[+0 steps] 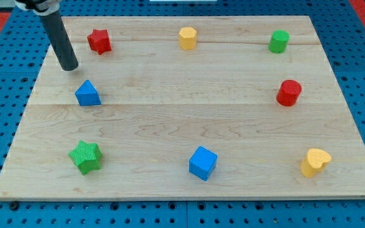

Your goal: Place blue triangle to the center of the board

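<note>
My tip (pixel 70 66) rests on the wooden board (pixel 170 114) at the view's upper left, just above the blue triangle (pixel 87 94) and apart from it; being a bare rod, it grasps nothing. This looks like the approach step. The push should start from the triangle's left side and drive rightward to the open centre, between the yellow hexagon (pixel 187 38) and blue cube (pixel 203 163).

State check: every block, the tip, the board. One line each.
my tip: on the board, above-left of the blue triangle, not touching it
blue triangle: left side, not at center
red star: top left
yellow hexagon: top middle
green cylinder: top right
red cylinder: right side
yellow heart: bottom right
blue cube: bottom middle
green star: bottom left
board: flat
</note>
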You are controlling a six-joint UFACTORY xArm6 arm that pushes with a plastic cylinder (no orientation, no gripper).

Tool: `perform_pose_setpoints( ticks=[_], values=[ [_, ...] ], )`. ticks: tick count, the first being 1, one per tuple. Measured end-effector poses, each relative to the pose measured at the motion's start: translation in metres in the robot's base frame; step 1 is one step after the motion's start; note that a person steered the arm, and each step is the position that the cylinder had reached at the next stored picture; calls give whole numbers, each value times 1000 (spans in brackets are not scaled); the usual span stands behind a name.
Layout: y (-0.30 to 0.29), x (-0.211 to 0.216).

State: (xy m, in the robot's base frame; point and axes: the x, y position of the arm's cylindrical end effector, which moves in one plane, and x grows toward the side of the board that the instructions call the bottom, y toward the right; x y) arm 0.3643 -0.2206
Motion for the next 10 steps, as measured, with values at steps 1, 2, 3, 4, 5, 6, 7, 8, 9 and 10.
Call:
perform_pose_setpoints(
  ticks=[1, 2, 3, 4, 5, 6, 7, 8, 9, 10],
  values=[
    [18, 54],
    [18, 54],
    [54, 54],
    [79, 54],
    [75, 52],
    [19, 31],
    [26, 48],
    [33, 69],
    [52, 75],
    [112, 75]
  ],
)
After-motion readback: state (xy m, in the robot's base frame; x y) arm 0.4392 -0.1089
